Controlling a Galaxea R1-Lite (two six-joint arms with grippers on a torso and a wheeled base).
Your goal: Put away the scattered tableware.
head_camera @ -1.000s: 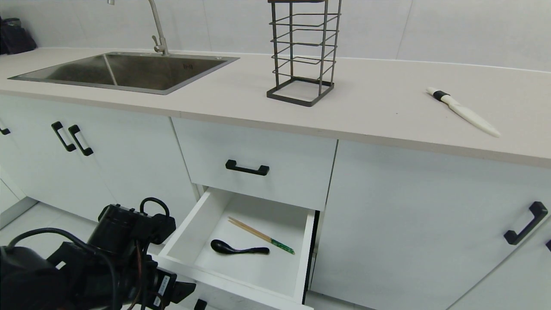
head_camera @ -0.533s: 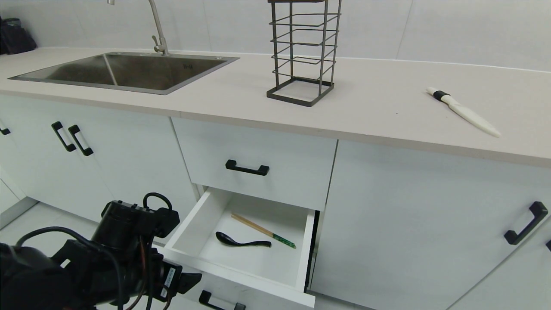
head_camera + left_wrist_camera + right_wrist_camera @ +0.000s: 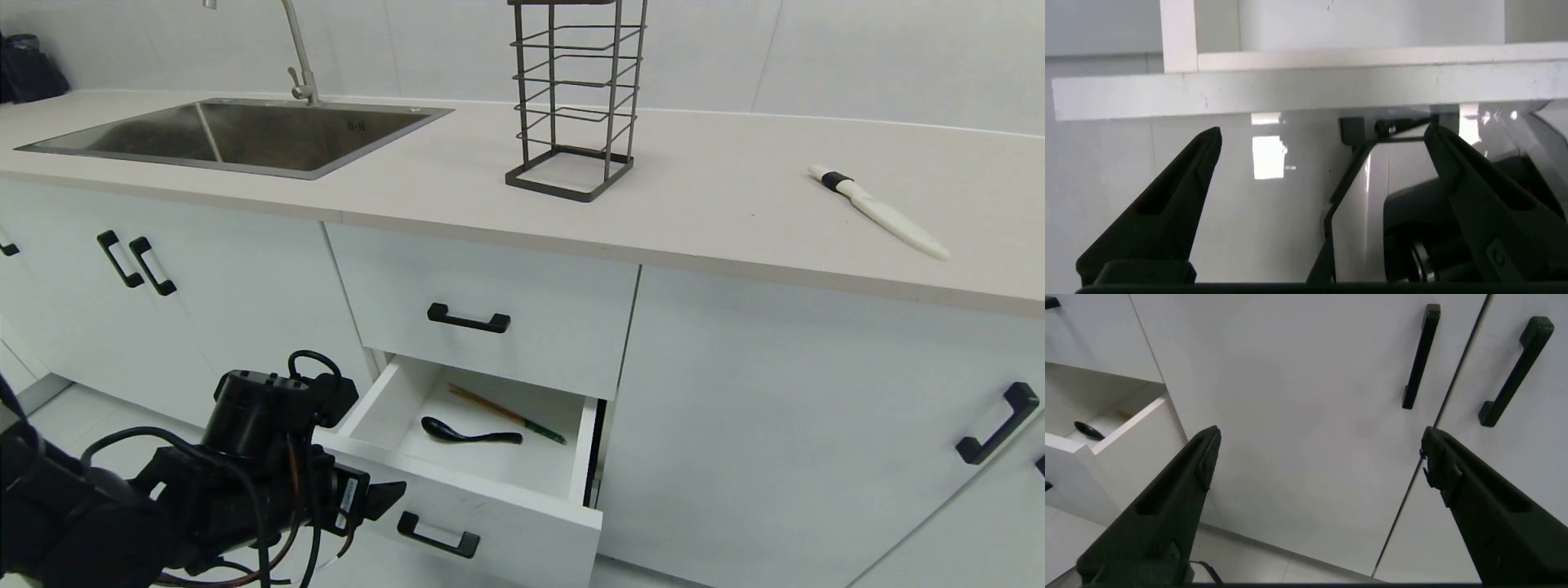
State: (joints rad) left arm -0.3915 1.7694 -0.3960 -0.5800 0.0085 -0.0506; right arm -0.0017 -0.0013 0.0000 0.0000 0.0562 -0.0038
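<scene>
Kitchen counter run, white cabinets. Countertop carries a sink, a wire rack and one white knife with a black band, lying flat well to the right, apart from the rack.

Under the shut upper drawer, the lower drawer is seen partly open. Black spoon and chopsticks are lying inside, just beside each other, toward the back.

Left gripper: fingers spread, nothing held, moving low at the drawer front, just beside its pull handle. Contact with the panel can't be told.

Right gripper: likewise released and empty, pointed at the cabinet doors right of the drawer, well below the counter.

Step in hand, as judged: drawer handling by the left arm. Two of three items are stowed, the knife is not yet; task is put at roughly two thirds.

Next move, as judged: the knife is best fetched by the right arm, being on that side. Gripper must be raised above the counter edge, fingers set across the grip end near the black band and closed low, since the knife lies flat. Drawer opening looks narrow under the upper front, as the drawer is being pushed shut. Risk: knife sliding on the smooth top when pinched.
</scene>
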